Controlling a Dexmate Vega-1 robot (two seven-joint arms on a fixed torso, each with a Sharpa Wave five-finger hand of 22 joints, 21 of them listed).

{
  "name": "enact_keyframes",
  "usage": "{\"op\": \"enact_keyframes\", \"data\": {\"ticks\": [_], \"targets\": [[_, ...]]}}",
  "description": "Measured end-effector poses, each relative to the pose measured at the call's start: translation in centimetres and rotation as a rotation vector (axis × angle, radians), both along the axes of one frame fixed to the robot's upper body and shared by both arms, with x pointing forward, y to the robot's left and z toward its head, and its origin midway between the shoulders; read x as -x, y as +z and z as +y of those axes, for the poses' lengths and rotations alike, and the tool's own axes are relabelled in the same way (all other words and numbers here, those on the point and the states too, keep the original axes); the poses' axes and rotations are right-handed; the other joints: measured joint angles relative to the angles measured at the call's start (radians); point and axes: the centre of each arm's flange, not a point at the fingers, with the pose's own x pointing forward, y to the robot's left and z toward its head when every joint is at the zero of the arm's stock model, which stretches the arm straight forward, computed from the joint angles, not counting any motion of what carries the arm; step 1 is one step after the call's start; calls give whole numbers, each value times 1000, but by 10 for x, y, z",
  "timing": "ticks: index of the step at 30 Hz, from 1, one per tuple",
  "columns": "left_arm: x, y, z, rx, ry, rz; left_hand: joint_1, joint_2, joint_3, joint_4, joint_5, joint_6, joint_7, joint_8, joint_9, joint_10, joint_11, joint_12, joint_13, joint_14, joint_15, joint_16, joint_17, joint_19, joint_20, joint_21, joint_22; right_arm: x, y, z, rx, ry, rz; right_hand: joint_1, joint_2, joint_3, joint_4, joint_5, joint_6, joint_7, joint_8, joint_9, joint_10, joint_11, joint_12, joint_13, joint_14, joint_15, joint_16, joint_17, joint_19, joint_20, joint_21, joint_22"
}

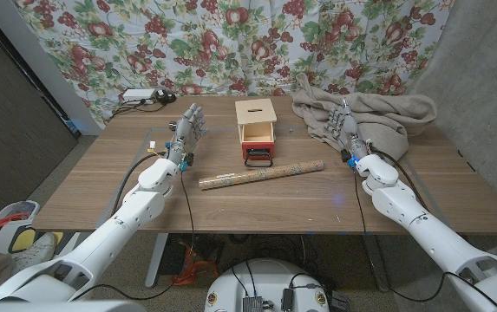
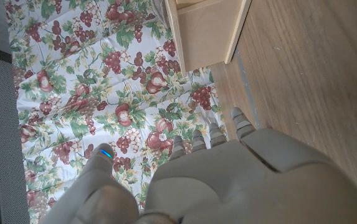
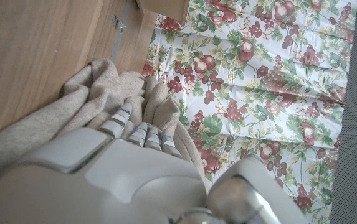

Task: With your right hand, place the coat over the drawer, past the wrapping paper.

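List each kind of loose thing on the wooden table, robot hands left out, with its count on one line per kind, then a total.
Coat, beige, heaped at the far right: 1
Drawer, a small wooden box with a red front: 1
Wrapping paper, a roll lying in front of the drawer: 1
Power strip with cables, at the far left corner: 1
Total: 4

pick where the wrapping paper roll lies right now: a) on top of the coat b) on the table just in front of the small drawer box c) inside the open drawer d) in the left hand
b: the wrapping paper roll lies on the table just in front of the small drawer box, apart from the coat and held by neither hand.
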Motion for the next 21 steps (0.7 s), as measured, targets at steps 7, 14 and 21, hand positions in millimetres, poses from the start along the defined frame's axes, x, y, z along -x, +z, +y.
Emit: {"op": "enact_keyframes", "data": {"ticks": [7,14,21], "targets": [[1,-3,1,-2,1,4,0,0,2,-2,0,0,0,0,0,0,0,0,-3,0,0,0,0,0,0,0,0,-2,0,3,3,5,2,0,0,0,0,0,0,0,0,0,4,4,0,0,-4,4,0,0,0,0,0,0],[3,-3,2,-9,-3,4,0,0,2,-2,0,0,0,0,0,0,0,0,-3,-8,8,0,0,0,0,0,0,-3,1,6,16,2,2,3,3,0,0,0,7,7,3,0,11,11,0,2,-9,9,0,0,-4,-11,0,0],[5,-4,3,-13,-5,1,0,0,2,-2,0,0,0,0,0,0,0,0,-12,-20,-3,0,0,4,-4,-5,0,0,5,5,32,-20,-12,30,-4,7,-13,0,-6,19,3,0,-6,16,0,-4,-30,16,-6,-3,-15,-22,0,0]]}}
